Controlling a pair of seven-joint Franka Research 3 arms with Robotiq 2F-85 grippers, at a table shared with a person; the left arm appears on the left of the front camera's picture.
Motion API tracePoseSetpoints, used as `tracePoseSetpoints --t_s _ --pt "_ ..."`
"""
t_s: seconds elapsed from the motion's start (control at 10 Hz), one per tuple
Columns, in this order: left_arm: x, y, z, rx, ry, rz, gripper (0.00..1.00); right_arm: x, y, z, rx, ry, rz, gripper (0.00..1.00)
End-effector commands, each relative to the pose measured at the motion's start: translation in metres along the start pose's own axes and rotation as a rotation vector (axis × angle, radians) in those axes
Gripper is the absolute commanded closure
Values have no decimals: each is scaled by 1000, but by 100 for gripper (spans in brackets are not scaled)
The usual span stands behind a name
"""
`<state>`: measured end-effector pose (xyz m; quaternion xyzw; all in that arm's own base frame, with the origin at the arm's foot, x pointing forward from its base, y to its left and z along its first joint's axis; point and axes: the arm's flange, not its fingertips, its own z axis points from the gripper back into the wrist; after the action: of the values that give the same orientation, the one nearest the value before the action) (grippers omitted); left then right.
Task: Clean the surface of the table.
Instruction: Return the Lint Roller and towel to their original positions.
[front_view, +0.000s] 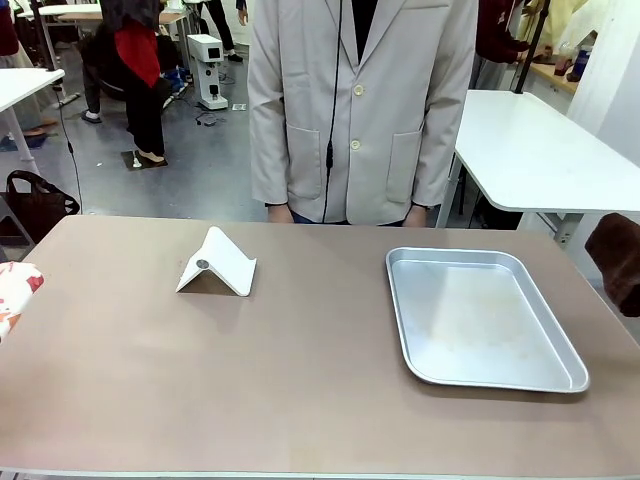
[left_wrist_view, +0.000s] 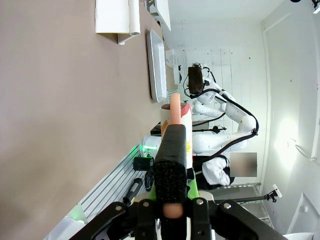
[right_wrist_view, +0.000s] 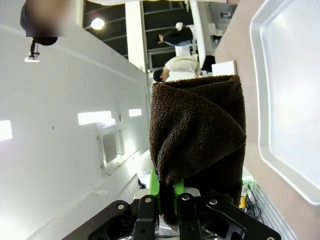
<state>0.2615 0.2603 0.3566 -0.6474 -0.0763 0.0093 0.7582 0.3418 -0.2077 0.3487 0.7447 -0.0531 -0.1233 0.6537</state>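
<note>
Table (front_view: 300, 400) — likely rigid, matte top, person (front_view: 360, 110) at 12 o'clock, tray (front_view: 575, 372) at 3 o'clock; wipe, don't grip — right gripper (right_wrist_view: 167, 190) clamped on brown cloth (right_wrist_view: 200, 130), left gripper (left_wrist_view: 172, 150) closed on patterned container (left_wrist_view: 186, 115).

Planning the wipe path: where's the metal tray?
Front view: the metal tray sits on the right half of the table, right of the white folded stand.

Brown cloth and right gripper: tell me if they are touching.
Touching. In the right wrist view the right gripper pinches the lower edge of the brown cloth between its green pads, with no gap.
</note>
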Motion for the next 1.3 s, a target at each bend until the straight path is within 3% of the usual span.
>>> tracePoseSetpoints --t_s 0.0,0.7,0.8,1.1,1.2 --pt "0 -7 -1 -17 -6 7 78 -1 6 -1 17 6 -15 87" --pt "0 0 0 0 0 0 78 -3 7 -10 21 -7 27 87" --pt "11 -29 -15 37 -12 -9 78 -6 18 -34 7 11 68 87" --pt "46 -107 -87 188 71 -22 78 -14 47 -132 -101 115 103 87" --pt "55 -125 -112 230 36 -12 78 -19 50 -166 -150 131 107 87"
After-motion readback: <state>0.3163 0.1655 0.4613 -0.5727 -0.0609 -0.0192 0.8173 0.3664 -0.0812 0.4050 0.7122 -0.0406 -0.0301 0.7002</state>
